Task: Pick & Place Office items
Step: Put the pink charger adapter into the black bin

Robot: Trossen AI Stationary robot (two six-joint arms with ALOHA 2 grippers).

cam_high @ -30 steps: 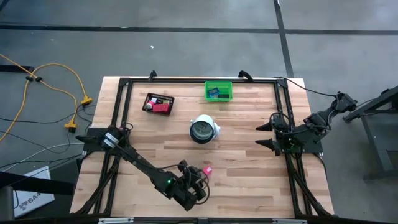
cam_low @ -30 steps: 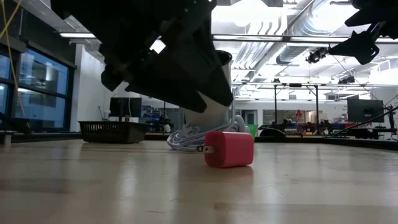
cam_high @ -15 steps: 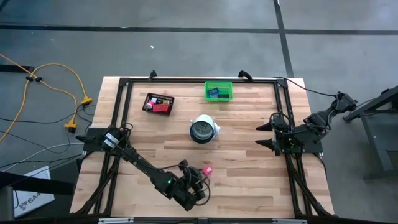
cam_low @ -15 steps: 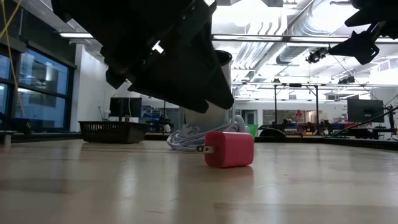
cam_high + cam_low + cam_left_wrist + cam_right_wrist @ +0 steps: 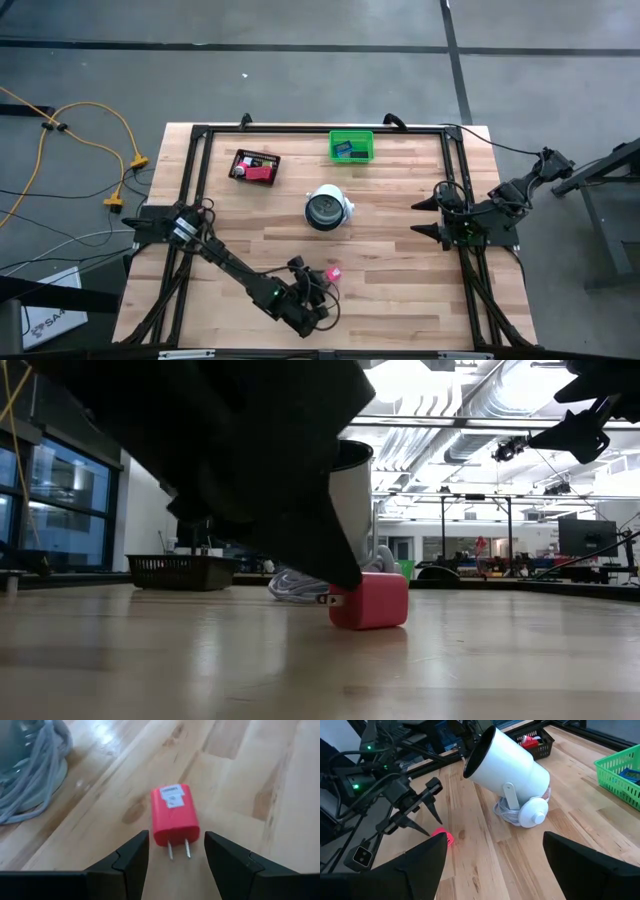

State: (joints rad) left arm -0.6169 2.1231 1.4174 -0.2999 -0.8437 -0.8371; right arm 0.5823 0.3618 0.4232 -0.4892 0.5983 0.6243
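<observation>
My left gripper (image 5: 174, 851) is spread apart, fingers either side of the prongs of the red charger block (image 5: 174, 814), not touching it. The block lies flat on the table (image 5: 390, 260), near the front edge. My right gripper (image 5: 428, 219) waits wide open by the right edge.

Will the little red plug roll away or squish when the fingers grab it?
Probably not. The red plug is a boxy block lying flat on the table, so it should not roll. It looks hard, likely stiff. Its smooth sides might slip between the left gripper's open fingers.
</observation>
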